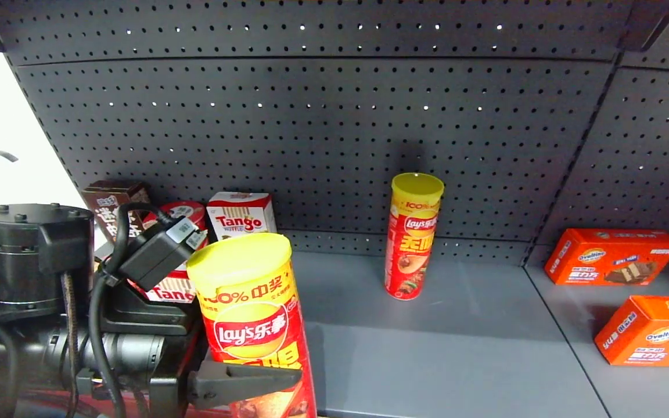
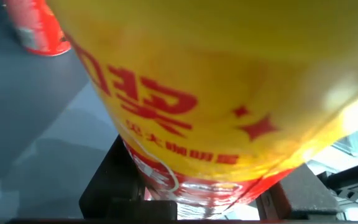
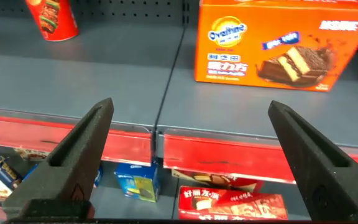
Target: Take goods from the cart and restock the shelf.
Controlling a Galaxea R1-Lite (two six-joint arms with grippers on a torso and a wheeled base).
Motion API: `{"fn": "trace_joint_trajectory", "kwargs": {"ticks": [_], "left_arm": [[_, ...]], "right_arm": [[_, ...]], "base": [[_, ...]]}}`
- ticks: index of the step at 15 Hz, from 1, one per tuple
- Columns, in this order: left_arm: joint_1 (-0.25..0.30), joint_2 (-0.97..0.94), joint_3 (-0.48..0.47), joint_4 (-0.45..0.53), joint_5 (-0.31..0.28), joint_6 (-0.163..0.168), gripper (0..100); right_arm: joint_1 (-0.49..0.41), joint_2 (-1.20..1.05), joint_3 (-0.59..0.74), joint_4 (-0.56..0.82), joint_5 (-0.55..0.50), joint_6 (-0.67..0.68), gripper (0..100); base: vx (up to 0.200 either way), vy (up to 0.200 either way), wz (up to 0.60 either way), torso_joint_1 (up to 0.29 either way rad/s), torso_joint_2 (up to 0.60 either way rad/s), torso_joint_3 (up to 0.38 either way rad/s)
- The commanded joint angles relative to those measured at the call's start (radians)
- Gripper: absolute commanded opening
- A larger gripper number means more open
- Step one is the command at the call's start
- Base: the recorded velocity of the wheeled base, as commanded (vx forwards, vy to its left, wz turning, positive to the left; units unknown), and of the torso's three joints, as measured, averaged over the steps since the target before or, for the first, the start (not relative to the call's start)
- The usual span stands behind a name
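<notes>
Yellow-lidded, red-and-yellow cardboard crisp tube (image 1: 247, 307) is clamped in your left claw (image 1: 268, 380) at the lower left of the head frame. It leans slightly, and its base is cut off by the frame edge, so you cannot tell whether it has touched down. Straighten it, then carry it over the bare grey metal shelf (image 1: 456, 348) beyond. Set it near the matching upright tube (image 1: 414, 238) at centre frame, leaving a gap so you don't knock that one over. I would release once the base sits flat.

The left wrist view adds a close look at the tube wall seated between the dark fingers. The right wrist view adds your right claw (image 3: 191, 109), spread wide and holding nothing. It faces the shelf's red edge strip (image 3: 73, 134), with an orange cardboard box (image 3: 278, 43) behind.
</notes>
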Motion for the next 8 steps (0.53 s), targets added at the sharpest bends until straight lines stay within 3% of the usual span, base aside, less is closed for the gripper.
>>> {"fn": "trace_joint_trajectory", "kwargs": {"ticks": [1,7,8], "left_arm": [[0.000,-0.001,0.000,-0.001,0.000,0.000,0],[0.003,0.002,0.000,-0.001,0.000,0.000,0],[0.003,0.002,0.001,-0.001,0.000,0.000,0]], "right_arm": [[0.000,0.000,0.000,0.000,0.000,0.001,100],[0.000,0.000,0.000,0.000,0.000,0.001,100],[0.000,0.000,0.000,0.000,0.000,0.001,100]], "base": [[0.000,0.000,0.00,0.000,0.00,0.000],[0.000,0.000,0.00,0.000,0.00,0.000],[0.000,0.000,-0.60,0.002,0.00,-0.007]]}}
